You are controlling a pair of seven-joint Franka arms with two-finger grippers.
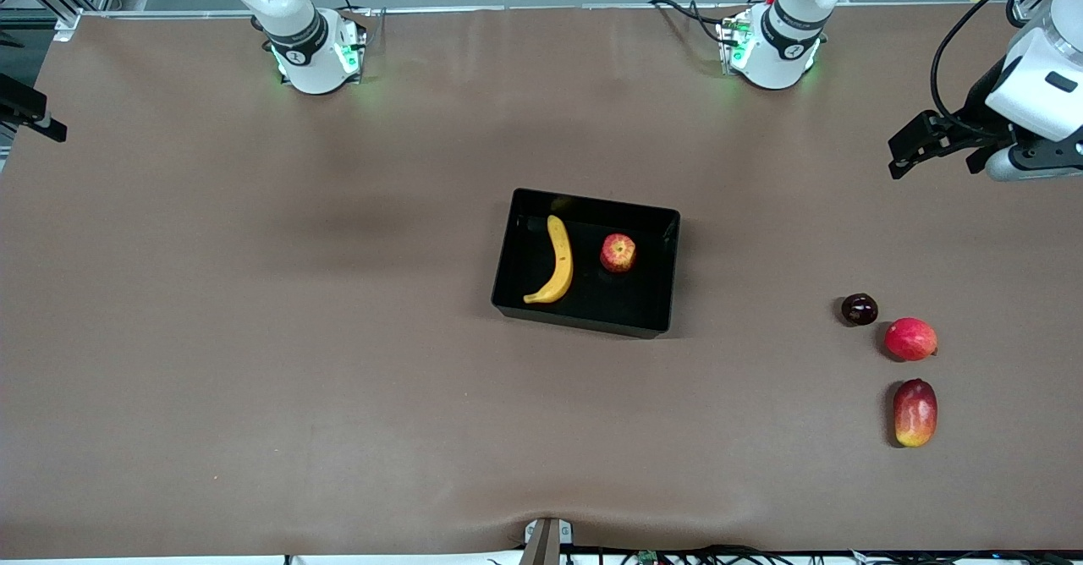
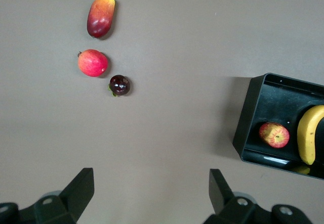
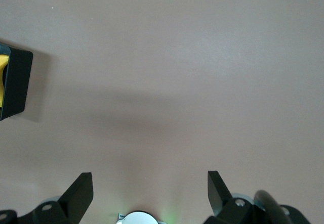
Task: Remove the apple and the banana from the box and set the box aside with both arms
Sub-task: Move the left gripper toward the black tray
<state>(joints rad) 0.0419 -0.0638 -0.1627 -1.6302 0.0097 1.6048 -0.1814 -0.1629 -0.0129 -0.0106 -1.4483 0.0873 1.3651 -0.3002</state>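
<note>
The black box [image 1: 586, 260] sits mid-table [image 1: 254, 337] with the banana [image 1: 557, 261] and the apple [image 1: 618, 253] inside — apple at the banana's 3 o'clock. No readable writing. Left claw [image 2: 149, 196] hangs wide open and empty over the left arm's table end; right claw [image 3: 149, 196] — wide open, empty — hangs over bare table by its own base.

The right gripper [image 3: 149, 191] shows only in part at the front view's left edge; its wrist view cuts both fingers [image 3: 81, 191] off at the frame edge. That same view clips the box [image 3: 15, 85] to one corner with a sliver of banana [image 3: 2, 77]. The left wrist view cuts the box [image 2: 253, 118] and banana [image 2: 311, 135] at its edge. Small dark fruit [image 1: 859, 309]: kind unclear.
</note>
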